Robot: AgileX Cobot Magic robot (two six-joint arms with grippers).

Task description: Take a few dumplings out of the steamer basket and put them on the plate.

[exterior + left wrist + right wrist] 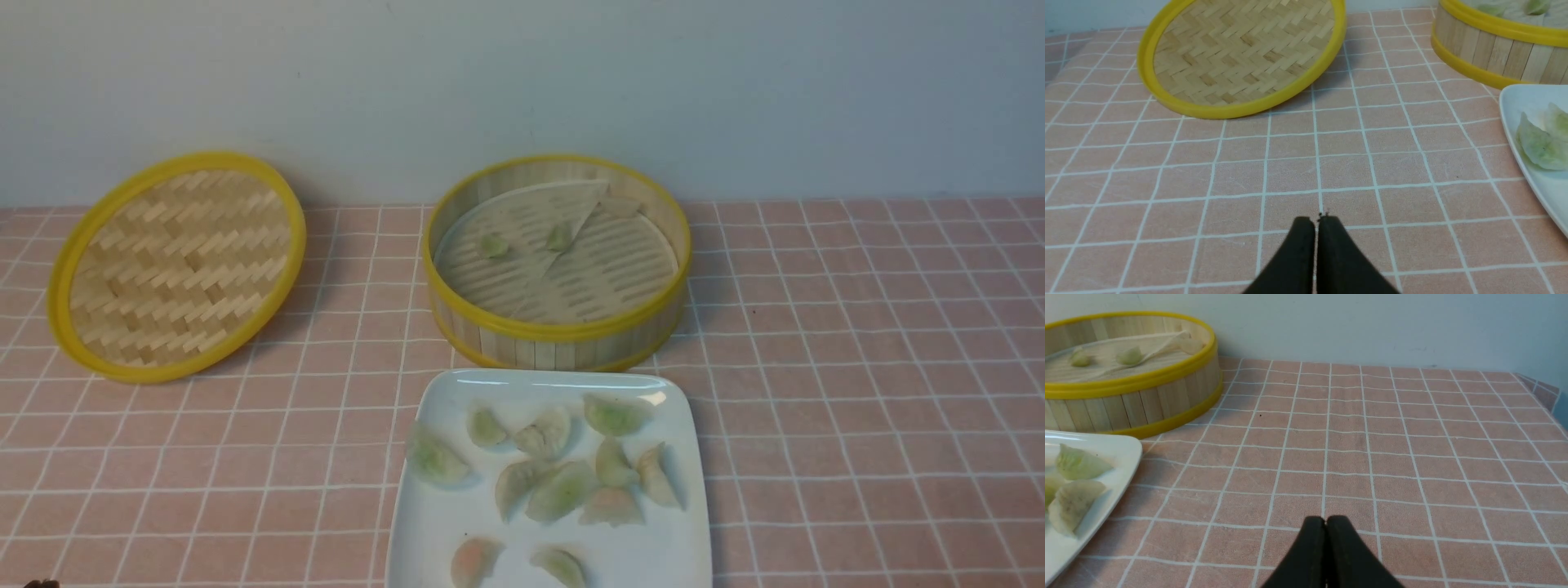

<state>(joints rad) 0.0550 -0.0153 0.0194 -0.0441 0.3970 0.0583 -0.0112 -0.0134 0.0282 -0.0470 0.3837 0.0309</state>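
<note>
Left gripper (1316, 222): my two black fingers are pressed tip to tip with nothing between them, over bare pink tablecloth (1290, 163); no contact with any item

Woven lid (175, 265): far left of the table, tilted with its far edge raised toward the wall (522, 82), yellow rim intact, inside face toward me; well apart from the basket

Steamer basket (563, 339): centre rear, upright on the cloth, just behind the plate; a pale liner sheet (531, 224) lies on the slatted floor with one corner folded over

Dumplings in basket: two green ones remain, one to the left (493, 244) and one beside the fold (559, 237); a third pale one sits near the far wall (620, 206)

Plate (433, 523): white square, centre front, its far edge close to the basket wall; whether they touch I cannot tell

Dumplings on plate: about ten, mostly green or whitish; one at the left rim (434, 459), a cluster in the middle (563, 490), a pinkish one (473, 559) and a green one (561, 565) at the near edge

Right gripper (1325, 522): my fingers are clenched together, empty, over open cloth to the right of plate and basket, clear of both
</note>
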